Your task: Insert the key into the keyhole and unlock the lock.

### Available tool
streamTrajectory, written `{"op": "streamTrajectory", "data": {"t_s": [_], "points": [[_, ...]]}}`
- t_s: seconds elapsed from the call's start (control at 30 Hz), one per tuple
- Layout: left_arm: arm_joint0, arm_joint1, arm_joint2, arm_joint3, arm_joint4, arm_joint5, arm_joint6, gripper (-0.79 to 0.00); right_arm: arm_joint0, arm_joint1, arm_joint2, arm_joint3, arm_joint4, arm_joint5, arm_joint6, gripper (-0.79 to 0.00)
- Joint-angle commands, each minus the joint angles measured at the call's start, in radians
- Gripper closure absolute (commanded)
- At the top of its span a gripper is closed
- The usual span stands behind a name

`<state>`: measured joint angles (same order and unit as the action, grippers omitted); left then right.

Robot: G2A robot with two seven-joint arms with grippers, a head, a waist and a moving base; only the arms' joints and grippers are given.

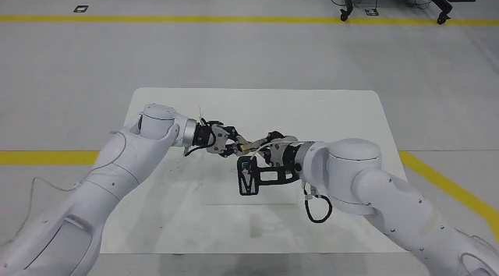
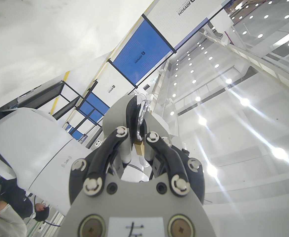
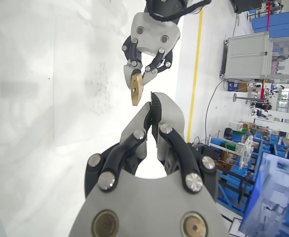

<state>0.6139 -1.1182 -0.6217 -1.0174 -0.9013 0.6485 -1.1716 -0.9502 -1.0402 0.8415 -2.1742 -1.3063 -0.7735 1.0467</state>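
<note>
Lock (image 3: 135, 91) is clamped in your left jaws above the middle of the desk (image 1: 335, 112), its keyhole (image 3: 134, 90) turned toward your right jaws, which are pressed together just beside it

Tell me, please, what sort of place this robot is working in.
Most likely an industrial hall or robotics workshop: yellow floor lines run past the white table, blue storage racks and an aluminium-framed enclosure stand in the background, and rows of ceiling lights sit high overhead.
</note>
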Motion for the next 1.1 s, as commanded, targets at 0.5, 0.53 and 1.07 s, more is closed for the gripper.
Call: {"op": "streamTrajectory", "data": {"t_s": [0.5,0.53,1.07], "points": [[-0.027,-0.012,0.017,0.043,-0.012,0.019,0.022,0.0,0.169,0.053,-0.217,0.021,0.022,0.097,0.097,0.0],[-0.026,-0.012,0.016,0.043,-0.011,0.019,0.021,0.0,0.181,0.055,-0.229,0.025,0.022,0.106,0.106,0.0],[-0.024,-0.023,0.012,0.049,0.008,0.023,0.023,0.0,0.31,0.055,-0.345,0.046,0.108,0.166,0.166,0.0]]}}
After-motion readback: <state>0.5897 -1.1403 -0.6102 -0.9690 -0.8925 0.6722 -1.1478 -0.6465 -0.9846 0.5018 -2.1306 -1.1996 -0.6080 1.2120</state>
